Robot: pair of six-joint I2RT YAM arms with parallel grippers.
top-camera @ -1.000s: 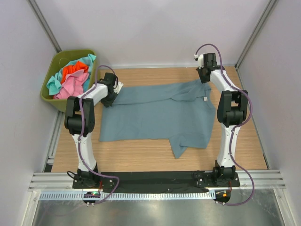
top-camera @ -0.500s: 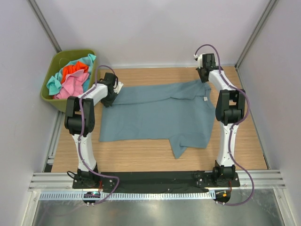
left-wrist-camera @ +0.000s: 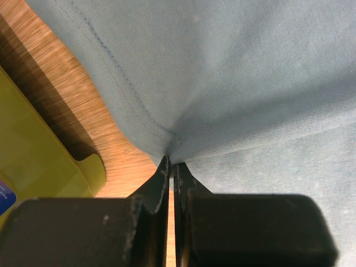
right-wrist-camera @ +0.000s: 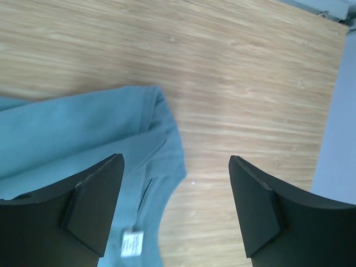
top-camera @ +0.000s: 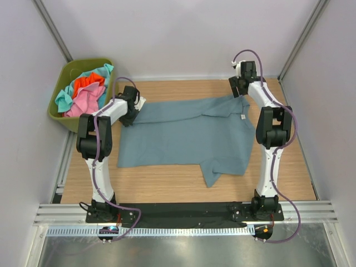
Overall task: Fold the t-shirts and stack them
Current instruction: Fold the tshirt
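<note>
Pale wooden desk carried the slate-blue t-shirt, spread flat at centre with its long axis running 9 to 3 o'clock. Left jaws were clamped on its 10 o'clock corner. Right jaws stood apart over the 1 o'clock corner, holding nothing, cloth just beneath them. Spare t-shirts filled the olive bin farther out at 10 o'clock.

One t-shirt lies spread across the middle of the desk. The bin sits off the desk's far left corner, with the other t-shirts heaped in it. The left gripper is at the spread shirt's far left corner, and the right gripper is over its far right corner.
</note>
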